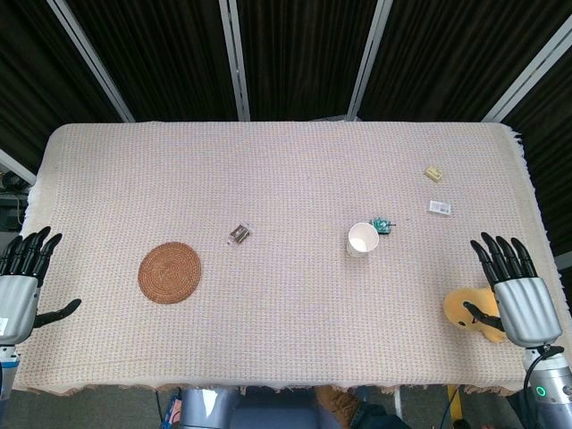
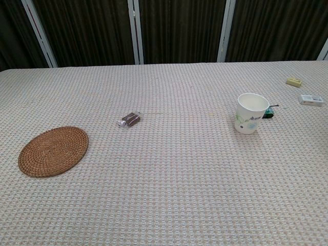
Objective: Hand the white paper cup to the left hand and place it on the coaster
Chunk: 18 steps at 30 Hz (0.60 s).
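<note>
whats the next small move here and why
Probably the right robot hand should reach in toward the white paper cup. The cup stands upright and untouched on the right half of the table, far from the woven coaster, and both that hand and the left robot hand hold nothing, fingers apart, at the table's edges.

Bare cloth surrounds the paper cup (image 1: 362, 239) except behind it, where a small green item (image 1: 382, 223) touches.

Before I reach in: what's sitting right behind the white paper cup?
A small dark green object lies on the tablecloth just behind the white paper cup, at its far right side. The cup hides part of it, so I cannot tell what it is or whether they touch.
</note>
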Motion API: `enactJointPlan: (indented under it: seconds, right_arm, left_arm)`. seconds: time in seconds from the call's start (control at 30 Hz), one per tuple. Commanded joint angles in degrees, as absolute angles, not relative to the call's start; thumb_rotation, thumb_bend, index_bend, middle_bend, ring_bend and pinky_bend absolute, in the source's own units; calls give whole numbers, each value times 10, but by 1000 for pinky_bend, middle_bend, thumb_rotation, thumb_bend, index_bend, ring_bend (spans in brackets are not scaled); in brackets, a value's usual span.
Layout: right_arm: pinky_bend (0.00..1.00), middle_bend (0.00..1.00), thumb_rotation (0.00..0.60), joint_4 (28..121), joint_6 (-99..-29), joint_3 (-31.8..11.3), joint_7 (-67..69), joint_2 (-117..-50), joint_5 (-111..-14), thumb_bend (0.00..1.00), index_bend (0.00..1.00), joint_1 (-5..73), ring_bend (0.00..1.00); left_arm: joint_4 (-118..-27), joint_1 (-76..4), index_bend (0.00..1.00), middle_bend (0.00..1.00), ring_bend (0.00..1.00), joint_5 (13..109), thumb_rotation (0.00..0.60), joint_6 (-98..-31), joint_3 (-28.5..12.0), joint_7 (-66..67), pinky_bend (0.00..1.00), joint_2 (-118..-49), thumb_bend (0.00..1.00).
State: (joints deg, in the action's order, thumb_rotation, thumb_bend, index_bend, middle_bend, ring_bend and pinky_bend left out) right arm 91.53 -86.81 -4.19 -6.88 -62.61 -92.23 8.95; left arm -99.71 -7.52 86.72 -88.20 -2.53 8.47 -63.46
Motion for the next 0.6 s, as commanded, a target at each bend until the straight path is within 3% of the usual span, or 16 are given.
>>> enactJointPlan:
  seconds: [0.03,0.33,0.6]
  right_arm:
    - [0,0,600,915,-867,-42,-69,-627,-922,0,0,90,0]
    - [0,0,600,917,-838,-39,-59,-630,-916,0,0,101,0]
    - [0,0,600,911,-666,-73,-50,-647,-885,0,0,218,0]
  left_arm:
    - [-997,-75,0,0,0,868,600,-882,-26,85,0,-635,0]
    - [-997,-75,0,0,0,861,600,-875,-28,90,0,-636,0]
    - [-1000,-77,0,0,0,867,600,-880,-33,108,0,-641,0]
